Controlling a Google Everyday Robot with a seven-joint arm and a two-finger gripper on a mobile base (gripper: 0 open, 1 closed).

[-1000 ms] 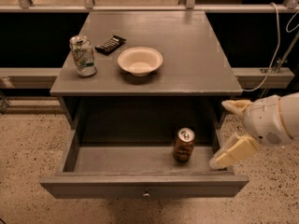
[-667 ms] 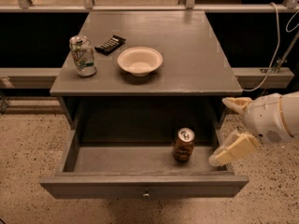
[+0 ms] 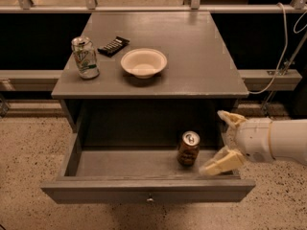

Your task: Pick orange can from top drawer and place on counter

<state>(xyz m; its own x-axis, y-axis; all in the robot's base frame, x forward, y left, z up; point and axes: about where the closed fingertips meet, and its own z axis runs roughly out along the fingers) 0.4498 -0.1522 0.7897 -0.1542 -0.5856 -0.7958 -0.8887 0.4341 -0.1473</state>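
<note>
One orange can (image 3: 188, 148) is seen upright in the top drawer (image 3: 96, 191), right of centre & near the front panel, silver top w/ pull tab facing up. The drawer is seen open below the counter (image 3: 192, 47), whose front edge overhangs the drawer's shaded back part. The gripper (image 3: 225, 140) is held at the drawer's right-front corner, just right of the can & apart from it, w/ fingers spread wide and nothing held; the lower finger (image 3: 221, 162) is seen near the can's base, the upper one (image 3: 231, 118) by the cabinet's right side. On the counter, well apart from the gripper, a white-and-green can (image 3: 85, 57) is stood at the left, a white bowl (image 3: 144, 63) beside it towards the centre, & a flat black ridged item (image 3: 113, 45) behind & between them. A small knob (image 3: 150, 200) is seen on the drawer front. A white cable (image 3: 283, 56) is hung at far right, over speckled floor (image 3: 29, 157).
</note>
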